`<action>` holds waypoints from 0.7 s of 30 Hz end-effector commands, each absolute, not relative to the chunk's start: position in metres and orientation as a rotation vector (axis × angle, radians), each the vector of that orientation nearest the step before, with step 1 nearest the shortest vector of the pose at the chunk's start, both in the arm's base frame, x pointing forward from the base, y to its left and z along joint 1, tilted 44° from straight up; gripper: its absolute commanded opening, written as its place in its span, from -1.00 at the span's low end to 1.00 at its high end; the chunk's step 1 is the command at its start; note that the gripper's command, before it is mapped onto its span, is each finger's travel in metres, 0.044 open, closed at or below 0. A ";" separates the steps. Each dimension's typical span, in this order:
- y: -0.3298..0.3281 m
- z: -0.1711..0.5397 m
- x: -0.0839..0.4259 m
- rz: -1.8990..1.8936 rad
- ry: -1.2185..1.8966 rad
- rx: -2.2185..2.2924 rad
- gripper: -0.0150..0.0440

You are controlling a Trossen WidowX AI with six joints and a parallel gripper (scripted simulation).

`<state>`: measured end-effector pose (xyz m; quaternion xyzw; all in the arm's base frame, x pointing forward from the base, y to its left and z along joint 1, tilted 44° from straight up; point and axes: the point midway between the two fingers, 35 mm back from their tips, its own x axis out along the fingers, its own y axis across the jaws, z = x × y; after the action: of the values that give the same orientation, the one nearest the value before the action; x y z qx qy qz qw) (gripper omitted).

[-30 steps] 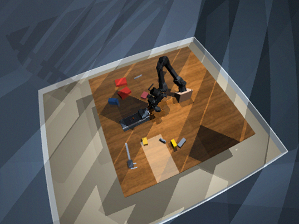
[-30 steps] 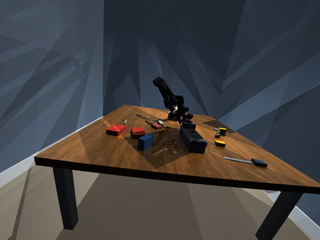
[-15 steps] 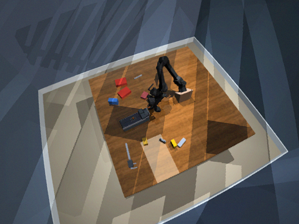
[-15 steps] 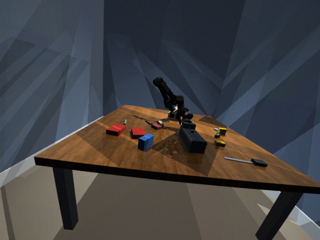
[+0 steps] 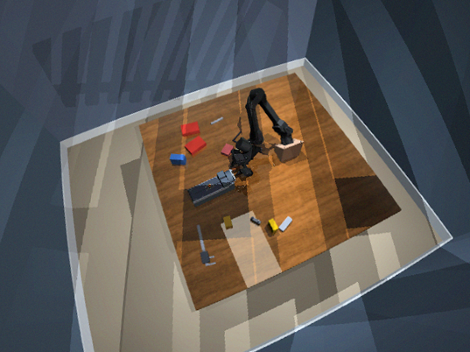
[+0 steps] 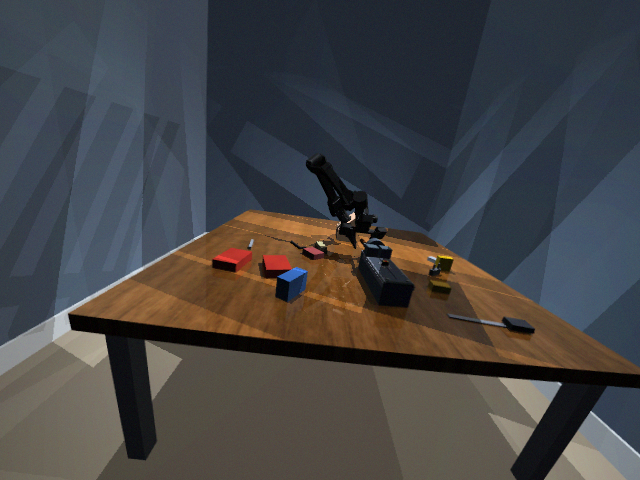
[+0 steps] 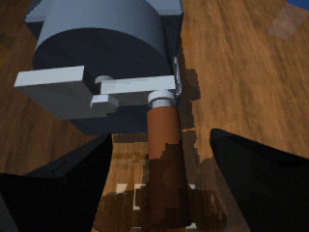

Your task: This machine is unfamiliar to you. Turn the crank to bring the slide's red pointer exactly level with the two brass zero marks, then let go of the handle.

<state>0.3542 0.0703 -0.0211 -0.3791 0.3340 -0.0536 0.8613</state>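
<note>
The machine is a long grey-blue box (image 5: 210, 194) (image 6: 388, 283) with a rounded housing (image 7: 101, 48) at the end nearest the arm. A light grey crank arm (image 7: 137, 85) crosses the housing's face and bears a brown cylindrical handle (image 7: 165, 155). My gripper (image 7: 161, 137) is open, with one finger on each side of the handle and a gap on both sides. In the top view, the slide's small orange-red pointer (image 5: 210, 185) shows on the box's top; it is too small to tell whether it is level with the brass marks.
Red blocks (image 5: 195, 145) (image 6: 232, 259), a blue block (image 5: 177, 159) (image 6: 291, 284) and a dull red block (image 5: 227, 149) (image 6: 313, 252) lie on one side of the machine. A hammer (image 5: 204, 256) (image 6: 517, 324) and yellow blocks (image 5: 228, 222) (image 6: 439, 286) lie on the other.
</note>
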 end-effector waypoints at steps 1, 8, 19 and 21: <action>0.070 -0.021 0.354 -0.112 0.701 -0.796 0.84; 0.082 -0.011 0.354 -0.112 0.702 -0.794 1.00; 0.108 0.018 0.349 -0.110 0.703 -0.793 1.00; 0.117 0.025 0.349 -0.108 0.706 -0.792 1.00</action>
<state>0.3466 0.1061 0.0126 -0.3832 0.3420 -0.0500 0.8566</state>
